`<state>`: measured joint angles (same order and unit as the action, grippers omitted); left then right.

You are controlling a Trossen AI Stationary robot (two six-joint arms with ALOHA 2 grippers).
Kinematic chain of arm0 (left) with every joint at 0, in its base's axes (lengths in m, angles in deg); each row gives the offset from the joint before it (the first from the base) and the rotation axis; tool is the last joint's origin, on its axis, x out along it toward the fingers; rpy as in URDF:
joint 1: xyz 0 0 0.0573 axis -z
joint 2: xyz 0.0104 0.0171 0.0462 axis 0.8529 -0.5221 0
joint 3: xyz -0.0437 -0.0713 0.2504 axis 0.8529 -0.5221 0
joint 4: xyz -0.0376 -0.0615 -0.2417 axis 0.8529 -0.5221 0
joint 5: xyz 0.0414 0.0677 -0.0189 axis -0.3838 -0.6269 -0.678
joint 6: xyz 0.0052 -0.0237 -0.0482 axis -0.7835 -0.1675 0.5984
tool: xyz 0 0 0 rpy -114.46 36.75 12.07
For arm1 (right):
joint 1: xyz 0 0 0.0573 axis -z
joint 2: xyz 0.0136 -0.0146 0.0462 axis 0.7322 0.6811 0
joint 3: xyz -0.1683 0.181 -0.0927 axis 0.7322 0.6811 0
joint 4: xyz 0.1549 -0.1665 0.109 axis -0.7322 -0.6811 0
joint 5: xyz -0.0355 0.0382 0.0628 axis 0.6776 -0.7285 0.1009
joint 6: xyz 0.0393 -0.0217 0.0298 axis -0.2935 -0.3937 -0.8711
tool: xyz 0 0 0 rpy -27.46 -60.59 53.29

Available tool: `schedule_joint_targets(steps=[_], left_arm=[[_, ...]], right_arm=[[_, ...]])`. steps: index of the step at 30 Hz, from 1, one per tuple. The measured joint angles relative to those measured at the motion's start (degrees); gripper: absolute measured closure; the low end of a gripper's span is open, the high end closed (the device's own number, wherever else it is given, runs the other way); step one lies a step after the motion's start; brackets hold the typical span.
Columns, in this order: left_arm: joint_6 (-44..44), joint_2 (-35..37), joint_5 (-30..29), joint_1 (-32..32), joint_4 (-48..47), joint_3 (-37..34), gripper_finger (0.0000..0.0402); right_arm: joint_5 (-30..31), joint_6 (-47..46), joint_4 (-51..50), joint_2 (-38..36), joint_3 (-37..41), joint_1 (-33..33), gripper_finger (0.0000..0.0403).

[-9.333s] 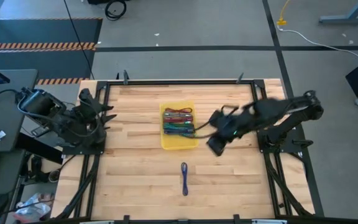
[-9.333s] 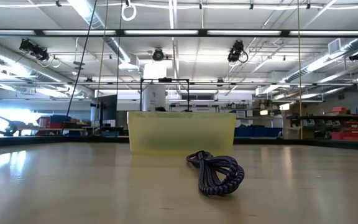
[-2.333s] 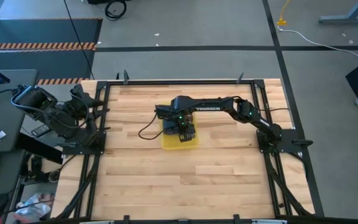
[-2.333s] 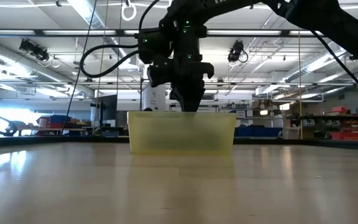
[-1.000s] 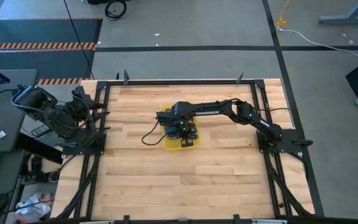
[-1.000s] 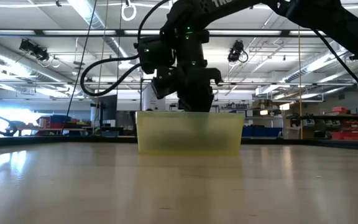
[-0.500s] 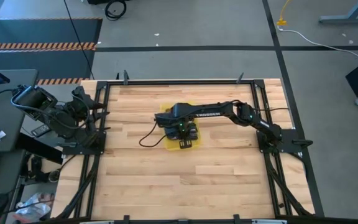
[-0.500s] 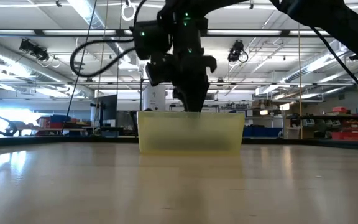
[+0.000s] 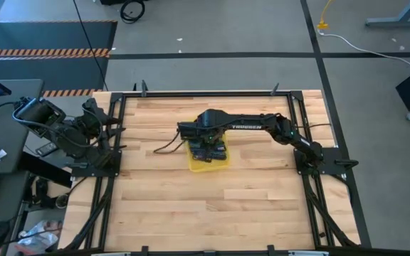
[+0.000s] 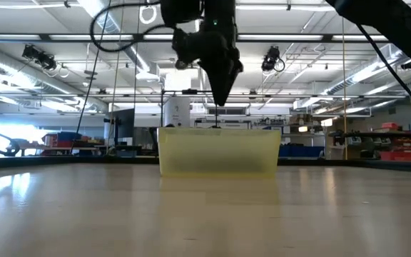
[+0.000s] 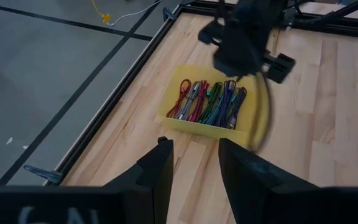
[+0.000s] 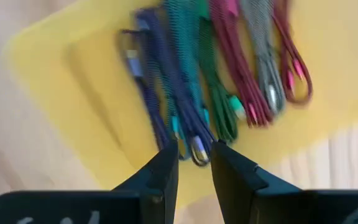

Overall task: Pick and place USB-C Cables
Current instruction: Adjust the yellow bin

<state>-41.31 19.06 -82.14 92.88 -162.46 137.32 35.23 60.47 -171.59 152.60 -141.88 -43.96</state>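
Since half a second ago, the right gripper (image 10: 218,96) has been raised clear of the flat yellow rectangular plastic tray (image 9: 221,165) and is now held above its rim in the low view. Its two dark fingers (image 12: 158,174) are seen apart with a narrow gap between them, and nothing is gripped in that gap. The USB-C Cables (image 12: 219,74), short braided bundles in blue, purple, teal, green, maroon and grey, are laid side by side inside the tray, directly beneath the right gripper. The tray is rested on the pale wooden slatted table (image 9: 155,206), near its middle. The left gripper (image 11: 193,163) is kept well apart from the tray, at the table's left edge, with its fingers parted and nothing between them. A loose black cord (image 9: 166,147) is trailed from the right arm beside the tray.
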Motion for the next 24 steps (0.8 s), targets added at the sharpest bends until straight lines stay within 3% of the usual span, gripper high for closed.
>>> schedule_joint_targets(steps=[7, 12, 24], left_arm=[[0.00, 0.00, 0.00, -0.01, 0.00, 0.00, 0.0267], [-0.24, 0.00, 0.00, 0.02, -0.02, 0.00, 0.0267], [-1.70, -0.02, 0.00, 0.02, -0.11, 0.00, 0.0267]], right_arm=[[1.56, -14.15, -0.80, -0.05, 0.79, 3.56, 0.0302], [2.94, -16.89, -2.39, 0.02, 3.25, 5.92, 0.0302], [-0.42, -22.42, -2.34, 0.06, 14.78, 8.40, 0.0295]])
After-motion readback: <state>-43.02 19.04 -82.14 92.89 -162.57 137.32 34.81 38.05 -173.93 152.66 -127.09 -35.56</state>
